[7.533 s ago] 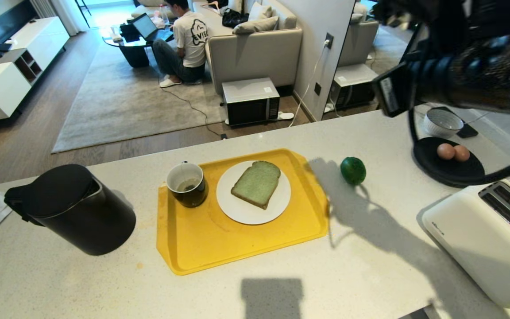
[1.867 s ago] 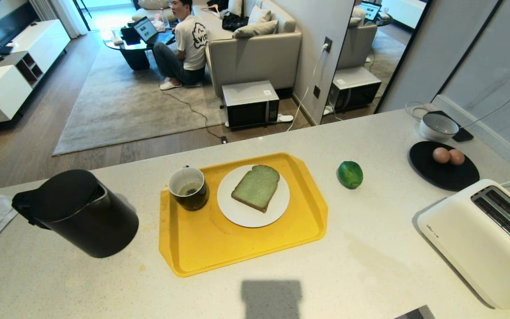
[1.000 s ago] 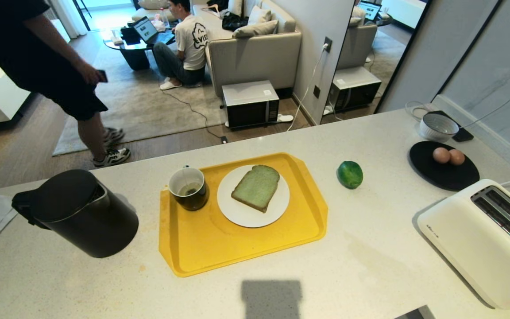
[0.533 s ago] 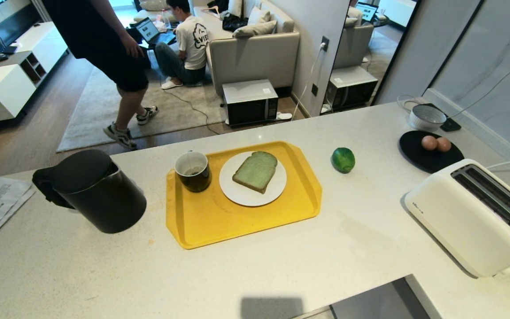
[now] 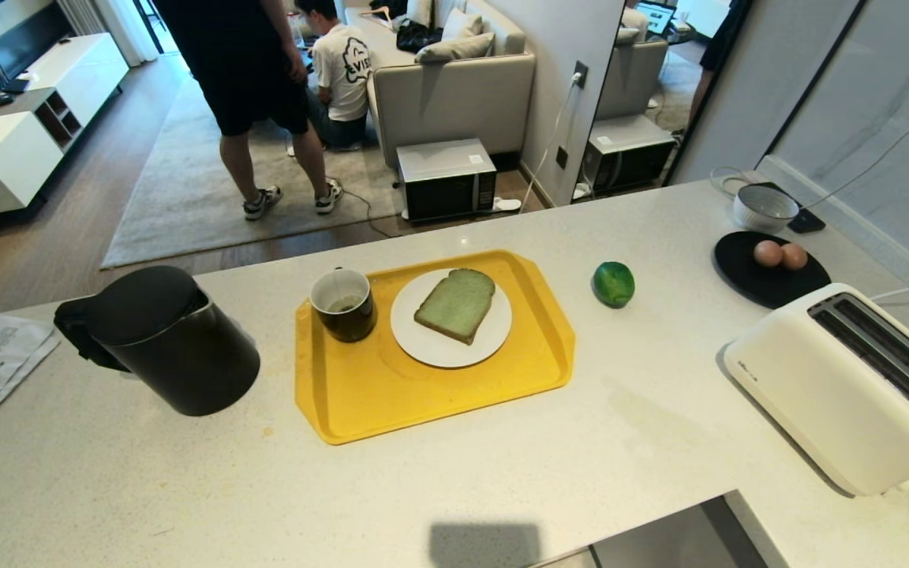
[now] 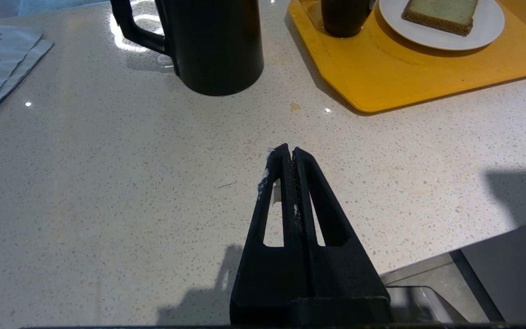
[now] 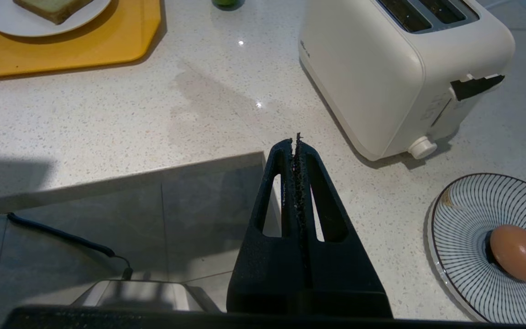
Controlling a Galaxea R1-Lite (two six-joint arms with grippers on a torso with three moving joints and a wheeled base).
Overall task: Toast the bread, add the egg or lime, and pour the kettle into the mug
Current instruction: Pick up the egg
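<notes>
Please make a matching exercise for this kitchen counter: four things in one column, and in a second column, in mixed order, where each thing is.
Things:
1. bread
2. mug
3. lime
4. kettle

Places:
A. bare counter, between the yellow tray and the black plate
B. on the white plate
C. counter, to the left of the tray
D. on the tray, beside the white plate

Pairs: 1-B, 2-D, 3-A, 4-C

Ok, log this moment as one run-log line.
stage: right arm drawn back | bread: on white plate | mug: on tray | left gripper: shut, empty | right gripper: shut, empty
</notes>
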